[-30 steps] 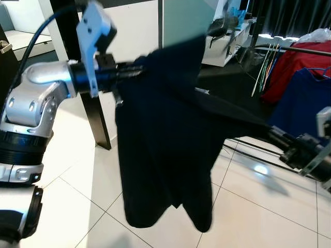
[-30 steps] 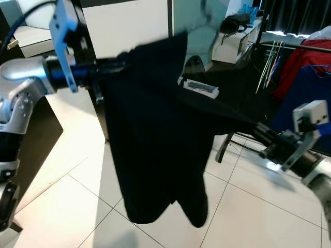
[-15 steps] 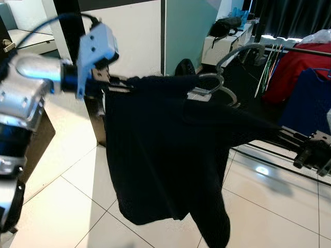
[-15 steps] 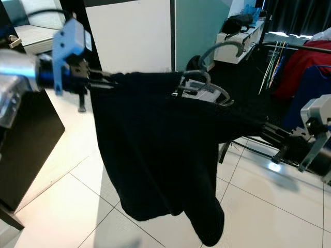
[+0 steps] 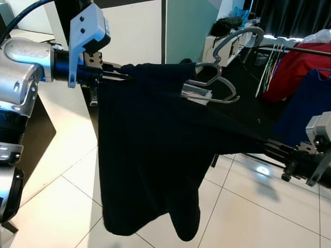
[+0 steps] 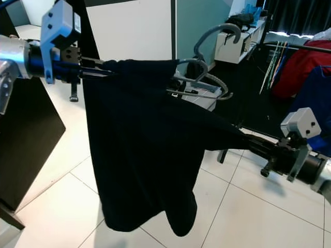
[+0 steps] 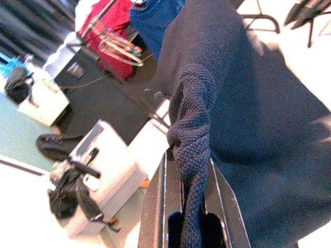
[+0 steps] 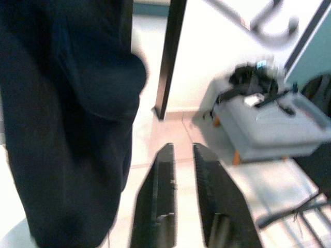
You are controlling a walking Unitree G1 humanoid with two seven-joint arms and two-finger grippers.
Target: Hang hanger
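In the left eye view, a dark sweater [image 5: 150, 155] on a grey hanger [image 5: 217, 77] is seen mid-frame, pinched at upper left by the left gripper [image 5: 121, 77].

In the left wrist view, knit cloth is clamped between the fingers [image 7: 220, 206].

In the right wrist view, the right gripper [image 8: 181, 170] is slightly parted, with nothing held.

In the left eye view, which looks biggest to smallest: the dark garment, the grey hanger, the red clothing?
1. Dark garment, far the largest, though nearest.
2. Grey hanger.
3. Red clothing: about equal to the hanger, farther off, so unsure.
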